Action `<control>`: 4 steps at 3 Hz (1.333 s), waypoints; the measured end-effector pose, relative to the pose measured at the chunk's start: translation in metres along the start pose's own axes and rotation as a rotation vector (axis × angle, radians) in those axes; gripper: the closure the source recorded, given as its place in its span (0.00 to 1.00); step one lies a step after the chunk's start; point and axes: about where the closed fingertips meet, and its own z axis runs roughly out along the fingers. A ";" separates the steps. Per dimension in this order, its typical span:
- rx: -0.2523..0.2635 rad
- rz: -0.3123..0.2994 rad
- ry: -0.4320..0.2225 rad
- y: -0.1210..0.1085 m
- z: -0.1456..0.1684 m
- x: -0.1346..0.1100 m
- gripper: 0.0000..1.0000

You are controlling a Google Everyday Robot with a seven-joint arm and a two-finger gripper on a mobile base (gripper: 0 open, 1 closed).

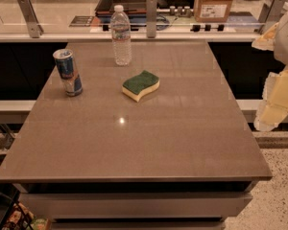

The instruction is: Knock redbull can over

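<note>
A grey-brown table (149, 143) fills the middle, with a small bright glint (121, 120) near its centre. Beyond the far edge runs a pale counter (62, 20) with a glass screen on metal brackets (29, 16) and a cardboard box (215, 1). Speckled floor (281, 200) shows past the front right corner. The gripper (277, 99) hangs off the right edge.

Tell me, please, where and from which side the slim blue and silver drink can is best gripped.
Probably around its mid-body, level from the right: the slim blue and silver drink can stands upright near the left edge of the brown table, its walls straight and round, and the gripper hangs off the right side.
</note>
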 end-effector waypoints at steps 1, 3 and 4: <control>0.002 0.011 -0.005 -0.001 -0.001 -0.006 0.00; 0.022 0.055 -0.260 0.004 0.021 -0.044 0.00; 0.043 0.051 -0.469 -0.004 0.031 -0.078 0.00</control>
